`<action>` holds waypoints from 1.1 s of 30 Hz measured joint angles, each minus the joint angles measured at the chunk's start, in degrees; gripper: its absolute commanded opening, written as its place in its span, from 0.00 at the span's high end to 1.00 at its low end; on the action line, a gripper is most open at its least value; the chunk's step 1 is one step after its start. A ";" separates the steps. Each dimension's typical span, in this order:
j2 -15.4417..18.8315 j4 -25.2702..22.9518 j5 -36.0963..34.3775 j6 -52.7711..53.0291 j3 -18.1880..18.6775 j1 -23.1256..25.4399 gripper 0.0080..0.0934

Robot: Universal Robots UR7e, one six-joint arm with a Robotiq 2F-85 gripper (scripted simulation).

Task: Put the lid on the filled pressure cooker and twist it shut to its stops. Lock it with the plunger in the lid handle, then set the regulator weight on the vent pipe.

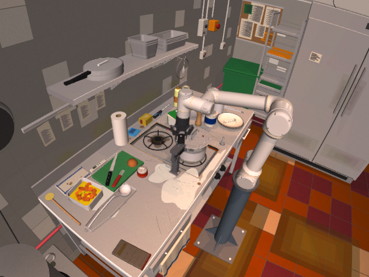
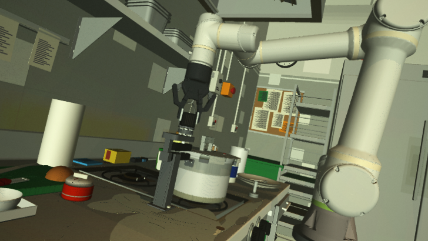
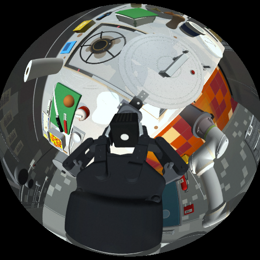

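My gripper [image 2: 189,118] stands upright over the outer end of the lid handle [image 2: 176,146], open around the black ribbed plunger knob [image 2: 188,119] that rises from it. The pressure cooker [image 2: 203,176] sits on the right-hand burner with its lid [image 3: 161,72] on top. The handle reaches out from the pot toward the counter's middle, over a dark grey post [image 2: 164,179]. The regulator weight [image 1: 222,140] stands on the counter to the right of the hob, beside the plate.
The dark post [image 1: 174,162] stands just under the gripper, on a pale spill [image 1: 178,186]. The left burner [image 1: 157,139] is bare. A red tin [image 2: 77,187], cutting board [image 1: 117,170] and paper roll [image 2: 60,133] lie left; a blue-banded cup [image 1: 210,120] and plate [image 1: 230,120] behind.
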 measured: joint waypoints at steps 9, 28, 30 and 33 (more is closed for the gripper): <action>0.00 -0.02 0.01 -20.41 0.01 0.00 1.00; 0.00 -0.01 0.04 -49.19 0.02 -0.02 1.00; 0.00 -0.01 0.04 -50.37 0.02 -0.02 1.00; 0.01 -0.01 0.04 -51.47 0.03 -0.02 1.00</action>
